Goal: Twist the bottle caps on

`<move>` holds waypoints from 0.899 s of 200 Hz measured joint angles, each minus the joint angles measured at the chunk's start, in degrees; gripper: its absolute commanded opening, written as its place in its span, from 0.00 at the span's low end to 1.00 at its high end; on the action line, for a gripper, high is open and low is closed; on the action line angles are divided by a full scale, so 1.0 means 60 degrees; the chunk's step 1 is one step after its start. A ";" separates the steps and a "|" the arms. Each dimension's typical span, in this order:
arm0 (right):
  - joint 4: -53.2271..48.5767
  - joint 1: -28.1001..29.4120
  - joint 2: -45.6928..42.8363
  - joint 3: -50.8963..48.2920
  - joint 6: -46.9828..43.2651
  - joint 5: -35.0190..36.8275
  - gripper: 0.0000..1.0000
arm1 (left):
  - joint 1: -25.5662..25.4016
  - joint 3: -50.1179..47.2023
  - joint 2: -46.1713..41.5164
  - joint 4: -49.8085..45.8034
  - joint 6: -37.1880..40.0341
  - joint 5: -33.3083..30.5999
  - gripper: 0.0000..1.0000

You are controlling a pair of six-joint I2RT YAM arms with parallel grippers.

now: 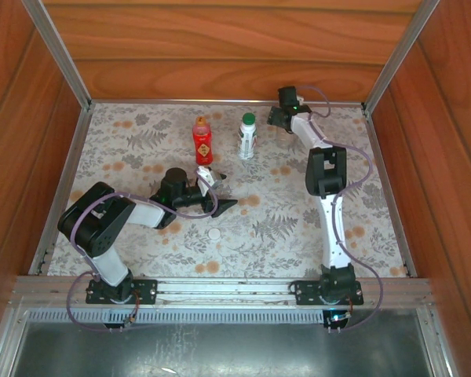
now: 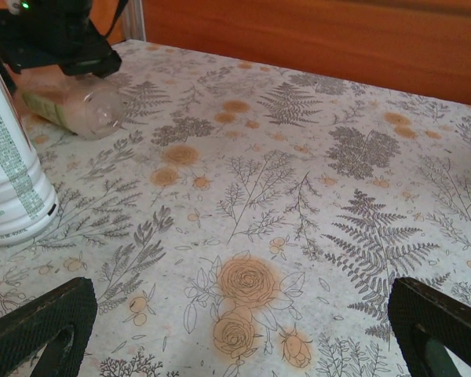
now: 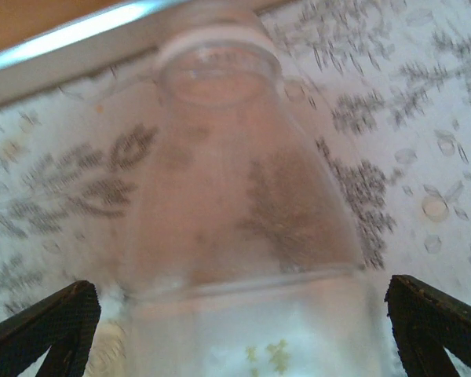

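The red bottle (image 1: 202, 145) stands upright, orange cap (image 1: 201, 120) on top. Just right of it stands the white labelled bottle (image 1: 246, 141), green cap (image 1: 249, 118) on. Farther right the short clear bottle (image 3: 235, 204) lies sideways, mouth uncapped. Well in front of the red bottle lies the white cap (image 1: 213, 233), loose.

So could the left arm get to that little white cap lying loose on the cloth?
Probably yes. The white cap lies on the bare cloth close beside the left gripper, on the side toward the arm's base. Nothing stands between them, and the jaws are open.
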 measured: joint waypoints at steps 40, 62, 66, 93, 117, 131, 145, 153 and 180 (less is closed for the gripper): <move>0.0415 0.0000 -0.1552 -0.2586 -0.0135 -0.0219 0.78 | 0.0000 -0.0022 -0.0015 0.0000 0.0000 0.0000 1.00; 0.0729 0.0000 -0.2164 -0.3566 -0.0226 -0.0306 0.63 | 0.0000 -0.0102 -0.0117 0.0000 0.0000 0.0000 1.00; 0.0794 0.0000 -0.2259 -0.3730 -0.0237 -0.0321 0.62 | 0.0000 -0.0117 -0.0138 0.0000 0.0000 0.0000 1.00; 0.1341 0.0000 -0.2943 -0.4867 -0.0361 -0.0499 0.53 | 0.0000 -0.0153 -0.0270 -0.0004 -0.0004 0.0000 1.00; 0.1920 0.0000 -0.3759 -0.6073 -0.0608 -0.0936 0.52 | 0.0000 -0.0153 -0.0382 -0.0004 -0.0117 -0.0029 1.00; 0.2452 0.0000 -0.4393 -0.6940 -0.0790 -0.1311 0.52 | 0.0000 -0.0153 -0.0470 0.0000 -0.0219 -0.0087 1.00; 0.3060 0.0000 -0.5231 -0.8003 -0.1035 -0.1832 0.53 | 0.0000 -0.0153 -0.0561 -0.0004 -0.0331 -0.0117 1.00; 0.3519 0.0004 -0.5759 -0.8663 -0.1209 -0.2135 0.53 | 0.0000 -0.0153 -0.0627 -0.0004 -0.0393 -0.0138 1.00; 0.5308 0.0087 -0.7839 -1.1074 -0.1989 -0.3515 0.53 | 0.0000 -0.0153 -0.0954 -0.0022 -0.0769 -0.0412 1.00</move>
